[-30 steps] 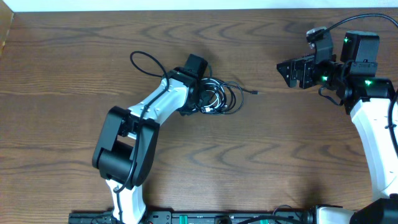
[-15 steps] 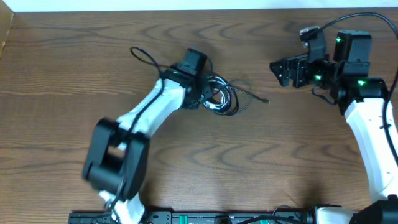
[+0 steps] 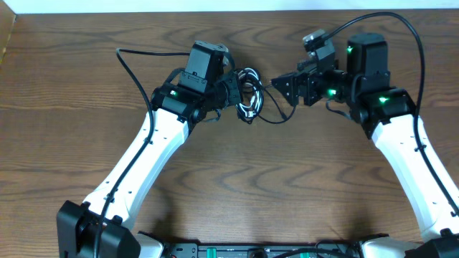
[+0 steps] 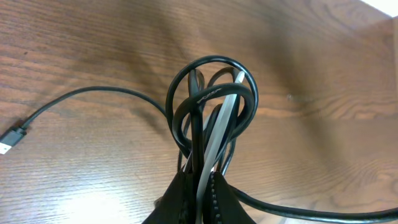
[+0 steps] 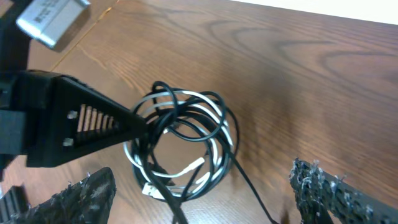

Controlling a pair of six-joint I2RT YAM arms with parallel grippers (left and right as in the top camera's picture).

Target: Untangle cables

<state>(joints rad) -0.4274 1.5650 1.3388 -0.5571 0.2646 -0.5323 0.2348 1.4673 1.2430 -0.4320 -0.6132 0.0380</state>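
Observation:
A tangled coil of black and white cables (image 3: 250,100) hangs between my two arms at the table's far middle. My left gripper (image 3: 236,93) is shut on it. In the left wrist view the fingers (image 4: 200,190) pinch black and white strands together, with the loops (image 4: 214,102) fanning out beyond them. A loose black cable end with a plug (image 4: 10,140) hangs in the air at the left. My right gripper (image 3: 278,84) is open just right of the coil. In the right wrist view the coil (image 5: 183,146) sits ahead of its gap (image 5: 205,183), touching neither finger.
A black tail (image 3: 276,118) of the coil droops in the air toward the right gripper. The left arm's own thick wire (image 3: 123,57) arcs out at the far left. The table's back edge (image 3: 229,10) runs close behind both grippers.
The left gripper closed on the coil and lifted it up off the table. The right arm swung left until its open jaws were near the coil.

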